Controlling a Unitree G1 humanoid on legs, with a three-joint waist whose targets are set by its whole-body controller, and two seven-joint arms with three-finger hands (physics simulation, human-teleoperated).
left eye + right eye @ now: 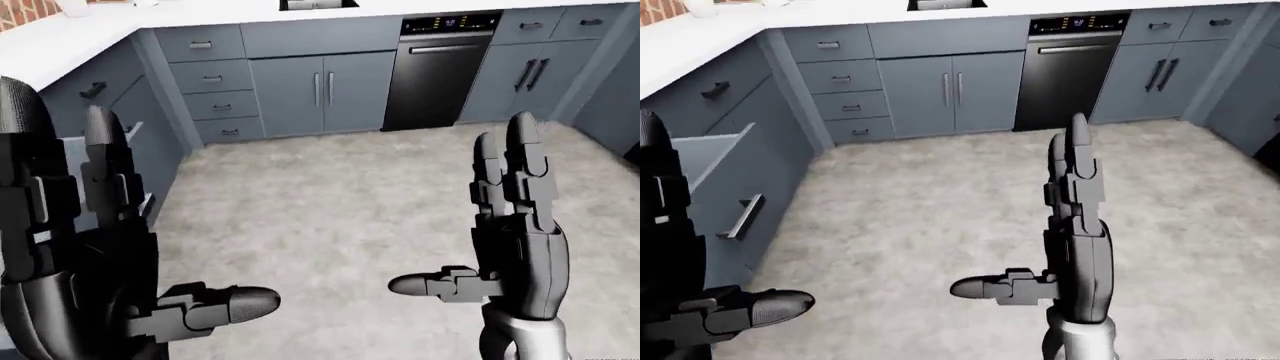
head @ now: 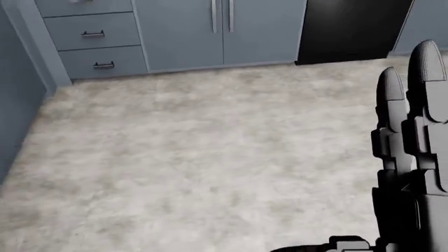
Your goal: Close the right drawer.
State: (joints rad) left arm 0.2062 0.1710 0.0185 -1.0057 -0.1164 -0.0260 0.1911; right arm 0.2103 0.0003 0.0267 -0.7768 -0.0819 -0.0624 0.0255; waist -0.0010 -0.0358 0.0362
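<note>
Both hands are raised, palms inward, with nothing in them. The left hand (image 1: 95, 255) fills the left edge of the left-eye view, its fingers (image 1: 108, 176) straight up and thumb jutting right, spread wide and touching nothing. The right hand (image 1: 515, 247) stands the same way, fingers (image 1: 522, 161) upright, thumb pointing left, empty. The left drawer (image 1: 725, 191) hangs open at the left of the right-eye view, its bar handle (image 1: 740, 216) facing the pale floor (image 1: 920, 202), well apart from either hand. A black dishwasher (image 1: 1065, 71) sits among the blue cabinets under the white countertop (image 1: 700, 34).
</note>
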